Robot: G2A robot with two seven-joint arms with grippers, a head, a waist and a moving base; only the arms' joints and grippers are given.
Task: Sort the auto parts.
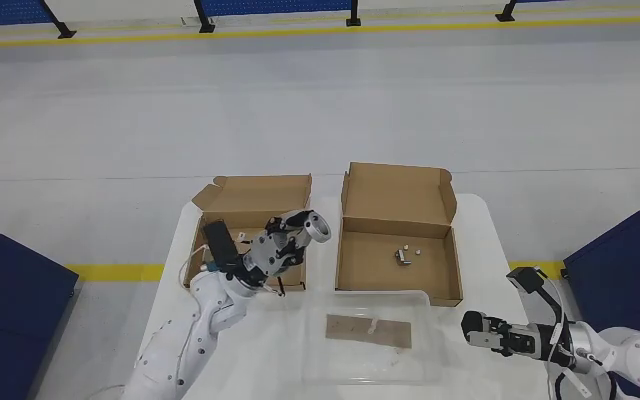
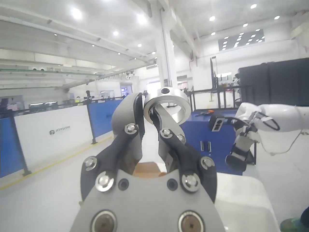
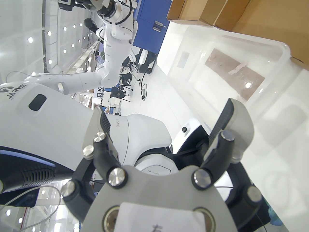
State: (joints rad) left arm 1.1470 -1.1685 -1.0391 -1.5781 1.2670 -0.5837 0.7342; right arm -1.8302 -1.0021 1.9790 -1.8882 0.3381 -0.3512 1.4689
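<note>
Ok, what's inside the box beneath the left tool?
No parts visible on the bare strip of the box; the left tool, holding a metal ring, covers most of its floor.

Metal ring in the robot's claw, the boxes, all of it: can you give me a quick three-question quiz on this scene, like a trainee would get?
1. True or false: the left gripper is clamped on a metal ring.
2. The right gripper is: A) open and empty; B) shut on a bolt; C) holding a box.
3. How many open cardboard boxes stand on the table?
Key: 1 true; 2 A; 3 two.
</note>
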